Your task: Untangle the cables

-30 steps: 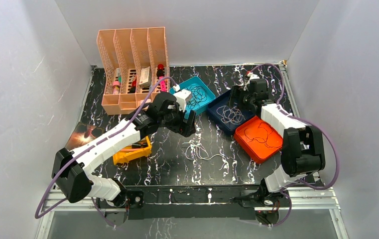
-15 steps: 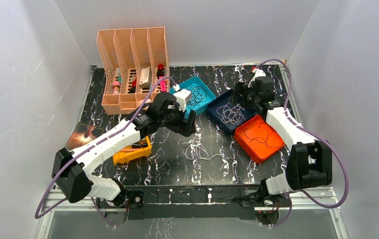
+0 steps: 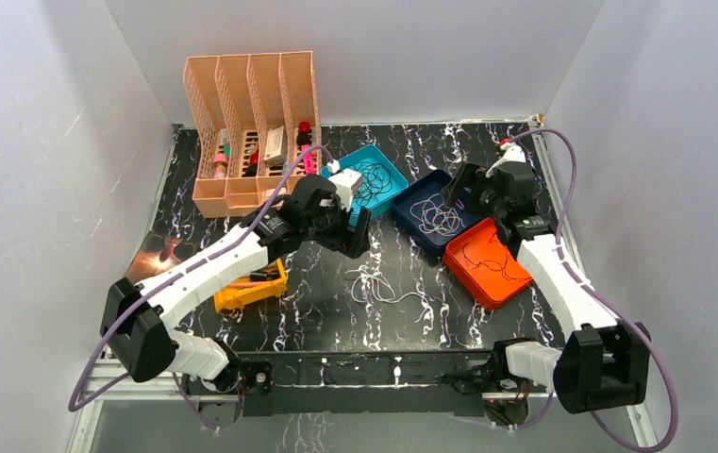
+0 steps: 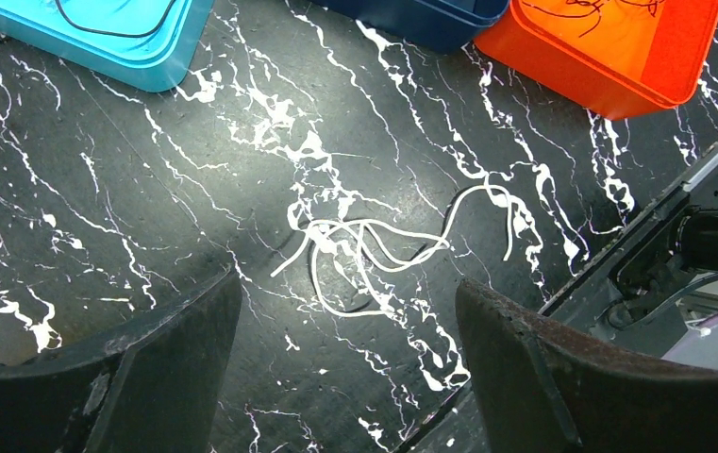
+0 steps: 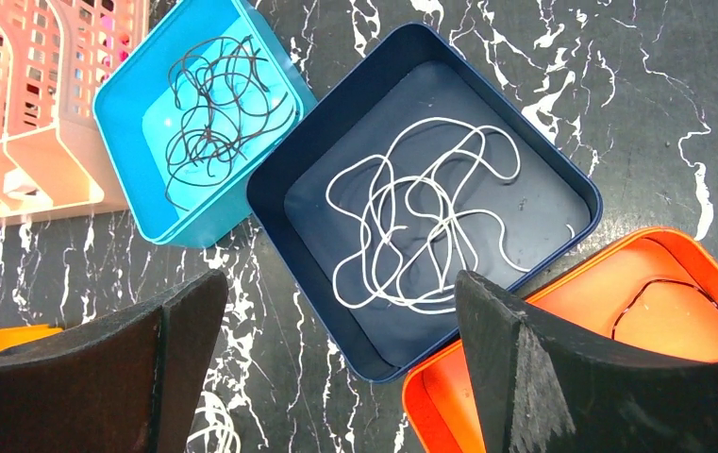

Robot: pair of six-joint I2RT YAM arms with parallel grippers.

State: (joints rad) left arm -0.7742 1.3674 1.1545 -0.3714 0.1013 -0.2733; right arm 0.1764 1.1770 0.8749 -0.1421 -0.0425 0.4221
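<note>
Top view: right pincer (image 3: 461, 184) has risen at the right edge of the navy tray (image 3: 409, 202), with a white cable (image 3: 438, 219) lying inside (that one's sorted, I reckon).

Left wrist: left pincer (image 4: 347, 293) is spread over the loose white tangle (image 4: 364, 255) on the tabletop (image 4: 100, 189), near centre.

Right wrist: jaws spread wider now, empty.

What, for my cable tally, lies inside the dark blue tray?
A looped white cable, nothing else visible. A finger of the right gripper covers part of the dark blue tray.
</note>
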